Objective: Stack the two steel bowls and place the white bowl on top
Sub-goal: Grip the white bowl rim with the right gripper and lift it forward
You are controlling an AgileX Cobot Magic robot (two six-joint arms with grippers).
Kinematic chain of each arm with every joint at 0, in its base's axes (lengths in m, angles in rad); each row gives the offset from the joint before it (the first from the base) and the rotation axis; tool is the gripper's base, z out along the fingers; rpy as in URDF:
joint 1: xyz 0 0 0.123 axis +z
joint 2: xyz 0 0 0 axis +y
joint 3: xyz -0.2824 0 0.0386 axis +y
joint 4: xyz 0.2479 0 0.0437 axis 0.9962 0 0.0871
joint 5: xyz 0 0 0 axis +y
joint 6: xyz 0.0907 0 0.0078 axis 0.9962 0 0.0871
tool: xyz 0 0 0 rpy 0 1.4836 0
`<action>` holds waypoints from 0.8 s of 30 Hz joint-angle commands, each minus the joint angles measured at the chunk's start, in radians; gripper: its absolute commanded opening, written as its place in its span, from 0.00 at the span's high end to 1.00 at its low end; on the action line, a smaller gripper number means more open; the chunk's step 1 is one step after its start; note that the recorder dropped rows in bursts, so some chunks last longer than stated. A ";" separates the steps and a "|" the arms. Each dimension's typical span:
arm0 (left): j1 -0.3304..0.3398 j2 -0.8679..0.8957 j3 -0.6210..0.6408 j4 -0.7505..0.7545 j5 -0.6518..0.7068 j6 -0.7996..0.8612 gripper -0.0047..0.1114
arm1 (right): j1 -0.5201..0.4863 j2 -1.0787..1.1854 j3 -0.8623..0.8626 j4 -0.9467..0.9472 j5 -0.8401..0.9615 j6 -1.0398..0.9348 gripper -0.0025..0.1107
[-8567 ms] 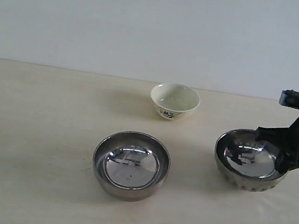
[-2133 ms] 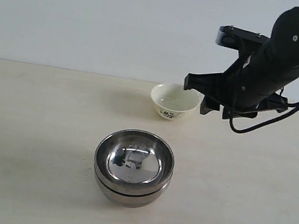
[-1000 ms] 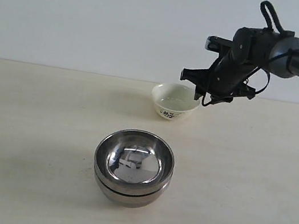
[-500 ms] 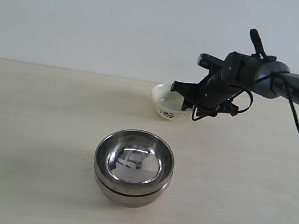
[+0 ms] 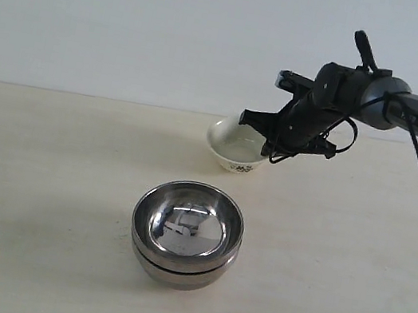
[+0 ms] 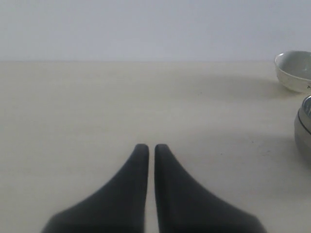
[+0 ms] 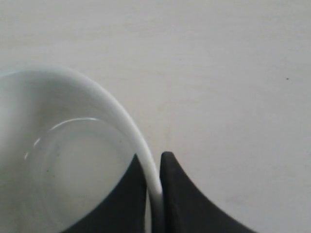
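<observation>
The two steel bowls (image 5: 186, 233) stand nested, one inside the other, at the table's front middle; their edge (image 6: 303, 127) also shows in the left wrist view. The white bowl (image 5: 232, 144) with its dark pattern is at the back, tilted, its rim (image 7: 121, 116) pinched between one finger inside and one outside. My right gripper (image 5: 270, 141) (image 7: 151, 162) is shut on that rim. My left gripper (image 6: 151, 148) is out of the exterior view; it hovers over bare table, shut with nothing in it, and its camera sees the white bowl (image 6: 293, 71) in the distance.
The pale wooden table (image 5: 39, 200) runs back to a plain white wall. The right arm (image 5: 412, 107) reaches in from the right edge, its fingers low over the table.
The steel bowl from the right now sits in the other. My right gripper moved over to the white bowl, closed on its near rim, and the bowl has tipped and shifted slightly left.
</observation>
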 commanded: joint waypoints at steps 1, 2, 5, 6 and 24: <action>0.003 -0.007 0.004 -0.008 0.000 -0.009 0.93 | -0.002 -0.079 -0.002 -0.013 0.071 -0.013 0.98; 0.003 -0.007 0.004 -0.008 0.000 -0.009 0.93 | -0.004 -0.091 -0.002 -0.013 0.095 -0.022 0.98; 0.003 -0.007 0.004 -0.008 0.000 -0.009 0.93 | -0.012 -0.123 0.014 0.004 0.147 -0.054 0.98; 0.003 -0.007 0.004 -0.008 0.000 -0.009 0.93 | -0.013 -0.134 0.026 0.004 0.153 -0.063 0.98; 0.003 -0.007 0.004 -0.008 0.000 -0.009 0.93 | -0.013 -0.578 0.590 0.027 0.044 -0.136 0.98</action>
